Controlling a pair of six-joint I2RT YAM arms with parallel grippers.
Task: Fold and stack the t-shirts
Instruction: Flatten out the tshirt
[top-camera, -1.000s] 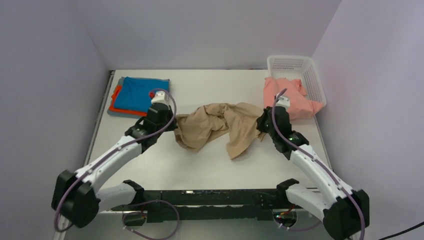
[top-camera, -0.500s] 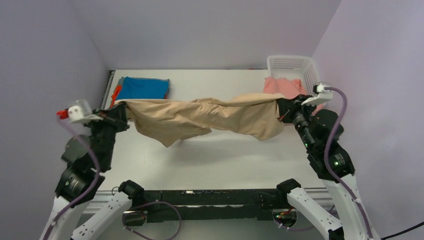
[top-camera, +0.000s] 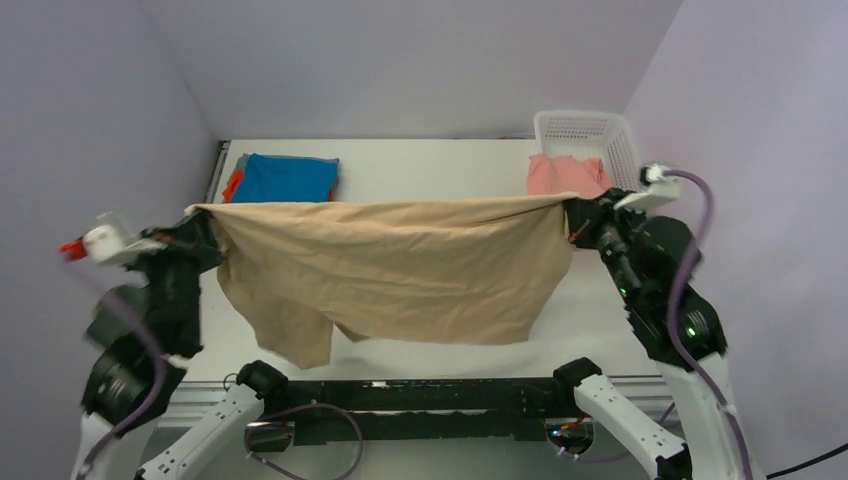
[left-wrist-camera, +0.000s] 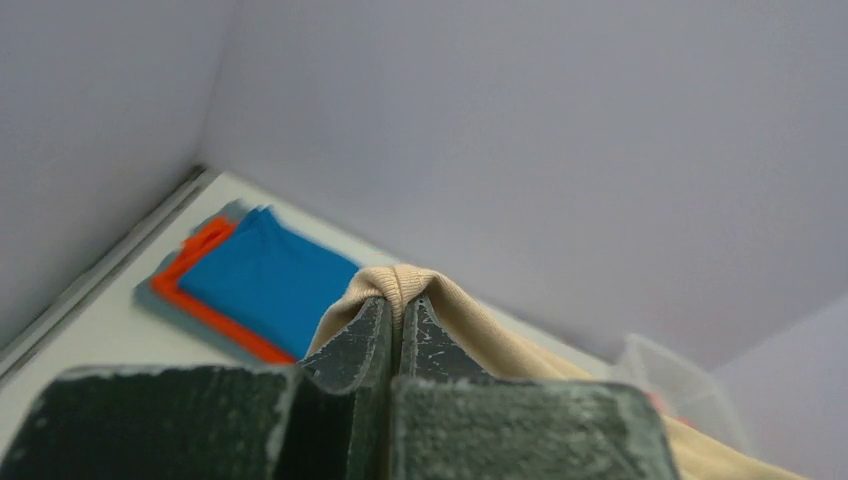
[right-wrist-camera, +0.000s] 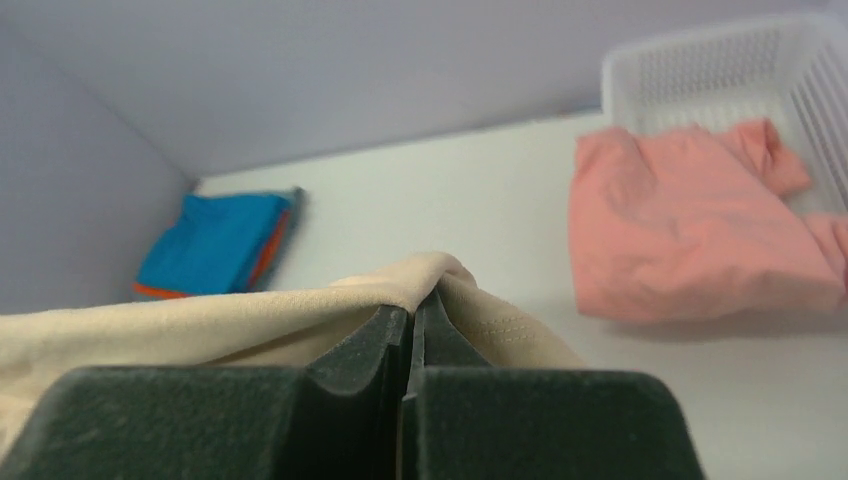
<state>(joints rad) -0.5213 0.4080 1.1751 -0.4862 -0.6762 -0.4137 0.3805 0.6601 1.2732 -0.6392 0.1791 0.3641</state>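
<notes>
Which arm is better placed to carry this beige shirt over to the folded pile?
Probably left: the left jaws pinch the tan t-shirt at the end nearest the blue-topped folded stack, far left. The right jaws hold the end by the white basket.

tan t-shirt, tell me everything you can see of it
The tan-beige soft cloth t-shirt hangs spread wide above the white table, top edge pulled nearly straight between the left gripper and the right gripper, each shut on a pinched fold. The lightly wrinkled body drapes down; a lower flap dangles at the left. Nothing else visibly touches it.
</notes>
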